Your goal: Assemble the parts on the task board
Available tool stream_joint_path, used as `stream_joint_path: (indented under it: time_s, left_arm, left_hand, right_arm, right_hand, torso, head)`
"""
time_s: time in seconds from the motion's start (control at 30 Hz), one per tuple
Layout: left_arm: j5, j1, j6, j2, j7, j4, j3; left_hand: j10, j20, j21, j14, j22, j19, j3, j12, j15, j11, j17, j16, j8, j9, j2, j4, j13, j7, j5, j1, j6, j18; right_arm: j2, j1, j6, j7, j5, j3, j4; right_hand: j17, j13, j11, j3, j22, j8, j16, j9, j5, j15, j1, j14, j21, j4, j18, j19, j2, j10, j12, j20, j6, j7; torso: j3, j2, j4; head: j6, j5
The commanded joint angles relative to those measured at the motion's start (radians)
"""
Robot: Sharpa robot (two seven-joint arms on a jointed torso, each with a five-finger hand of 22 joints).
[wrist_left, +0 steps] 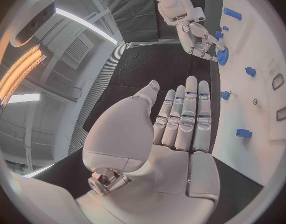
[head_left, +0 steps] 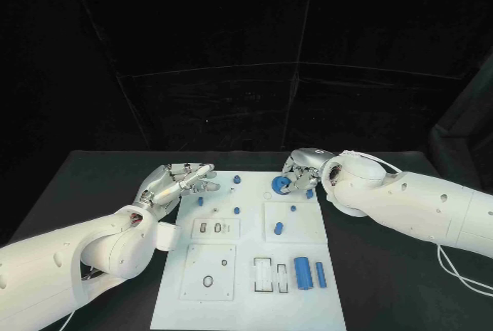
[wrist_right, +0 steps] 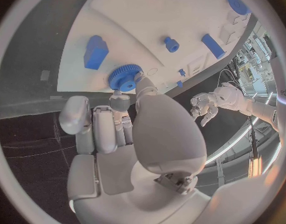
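Note:
The white task board [head_left: 246, 274] lies in the middle of the black table. A blue gear [head_left: 279, 185] sits at the board's far edge, and my right hand [head_left: 301, 171] grips it between thumb and fingertips. The right wrist view shows the gear [wrist_right: 124, 77] just past my right hand [wrist_right: 127, 129], with the fingertips on its rim. My left hand [head_left: 180, 180] hovers by the board's far left corner, fingers stretched out and holding nothing. In the left wrist view my left hand [wrist_left: 180, 124] is flat and empty, with the right hand [wrist_left: 202, 37] on the gear [wrist_left: 222, 57] beyond it.
Small blue pegs [head_left: 236, 179] [head_left: 200, 201] [head_left: 235, 211] stand in the board's far half. A blue cylinder [head_left: 302, 272] and a blue bar [head_left: 320, 274] lie near the front right, beside rectangular slots [head_left: 264, 274]. A blue block [wrist_right: 96, 52] lies near the gear.

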Motion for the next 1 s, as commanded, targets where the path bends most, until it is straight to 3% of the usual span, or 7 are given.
stream_joint_path:
  time_s: [0.03,0.23,0.37,0.5,0.67,0.8,1.0]
  left_arm:
    - [-0.001,0.001,0.018,0.001,0.000,0.000,0.000]
    - [-0.001,0.001,0.019,0.000,-0.002,0.000,0.000]
    - [-0.001,0.001,0.019,0.000,-0.002,0.000,0.000]
    - [-0.001,0.001,0.019,-0.002,-0.003,0.001,0.000]
    - [-0.001,0.001,0.018,-0.004,-0.004,0.002,0.000]
    - [-0.001,0.001,0.018,-0.006,-0.005,0.004,0.000]
    - [-0.001,0.002,0.017,-0.008,-0.005,0.004,0.000]
  left_hand:
    - [0.000,0.003,-0.006,0.000,-0.001,0.003,0.000,-0.006,0.009,0.009,0.001,-0.007,-0.003,-0.001,0.009,-0.005,-0.001,0.005,-0.003,0.003,0.000,0.015]
    - [0.001,0.004,-0.009,-0.001,-0.003,0.003,0.002,-0.008,0.010,0.009,0.002,-0.011,-0.005,-0.001,0.009,-0.008,-0.001,0.005,-0.003,0.002,0.001,0.015]
    - [0.001,0.004,-0.009,-0.001,-0.003,0.003,0.002,-0.008,0.010,0.009,0.002,-0.011,-0.005,-0.001,0.009,-0.008,-0.001,0.005,-0.003,0.002,0.001,0.015]
    - [0.001,0.004,-0.010,-0.001,-0.003,0.003,0.002,-0.008,0.010,0.009,0.002,-0.012,-0.005,-0.001,0.009,-0.009,-0.001,0.005,-0.003,0.001,0.001,0.015]
    - [0.001,0.004,-0.010,-0.001,-0.003,0.003,0.002,-0.008,0.010,0.009,0.002,-0.012,-0.005,-0.001,0.009,-0.009,-0.001,0.005,-0.003,0.001,0.001,0.015]
    - [0.001,0.004,-0.010,-0.001,-0.003,0.003,0.002,-0.008,0.010,0.009,0.002,-0.012,-0.005,-0.001,0.009,-0.009,-0.001,0.005,-0.003,0.001,0.001,0.015]
    - [0.001,0.004,-0.011,-0.002,-0.003,0.003,0.002,-0.009,0.010,0.009,0.003,-0.013,-0.006,-0.001,0.009,-0.010,-0.001,0.005,-0.003,0.001,0.000,0.015]
  right_arm:
    - [0.005,-0.001,0.016,-0.014,-0.042,-0.001,-0.002]
    - [0.008,-0.001,-0.017,-0.029,-0.083,-0.002,0.000]
    - [0.008,-0.001,-0.054,-0.027,-0.116,-0.002,0.010]
    - [0.008,-0.002,-0.084,-0.017,-0.137,-0.002,0.027]
    - [0.006,-0.002,-0.100,-0.011,-0.134,-0.002,0.048]
    - [0.000,-0.002,-0.124,-0.009,-0.128,-0.001,0.084]
    - [0.020,-0.002,-0.122,-0.014,-0.142,-0.001,0.124]
  right_hand:
    - [0.013,0.028,-0.003,0.011,0.012,0.010,0.011,0.003,-0.011,-0.001,0.002,0.045,0.009,-0.001,-0.010,0.012,0.014,0.012,0.025,-0.001,0.017,-0.003]
    - [0.045,0.069,-0.013,0.048,0.048,0.027,0.031,0.006,-0.071,-0.009,0.017,0.049,0.029,-0.010,-0.016,0.027,0.050,0.024,0.057,-0.007,0.063,-0.013]
    - [0.065,0.093,-0.023,0.104,0.072,0.035,0.042,0.009,-0.113,-0.017,0.053,0.052,0.042,-0.032,-0.020,0.037,0.077,0.033,0.073,-0.015,0.094,-0.023]
    - [0.085,0.116,-0.029,0.162,0.094,0.036,0.054,0.010,-0.117,-0.023,0.073,0.055,0.053,-0.053,-0.024,0.046,0.088,0.043,0.087,-0.020,0.115,-0.030]
    - [0.092,0.126,-0.031,0.211,0.102,0.030,0.058,0.008,-0.109,-0.023,0.057,0.055,0.059,-0.059,-0.026,0.048,0.079,0.047,0.089,-0.022,0.124,-0.032]
    - [0.096,0.134,-0.028,0.270,0.107,0.019,0.059,0.005,-0.108,-0.024,0.016,0.055,0.063,-0.062,-0.026,0.047,0.054,0.050,0.088,-0.021,0.129,-0.031]
    - [0.094,0.136,-0.026,0.310,0.109,0.006,0.057,0.003,-0.106,-0.020,-0.034,0.054,0.065,-0.051,-0.027,0.046,0.034,0.050,0.081,-0.018,0.126,-0.027]
  torso:
    - [0.0000,0.000,-0.0005]
    - [-0.0004,0.000,0.0005]
    - [0.0001,0.000,0.0011]
    - [0.0002,0.000,0.0012]
    - [-0.0006,-0.001,0.0011]
    - [-0.0004,0.000,0.0005]
    - [-0.0011,0.000,0.0005]
  head:
    - [-0.001,0.000]
    - [0.000,0.000]
    - [0.000,0.001]
    - [0.001,0.001]
    - [0.002,0.002]
    - [0.005,0.004]
    - [0.005,0.006]
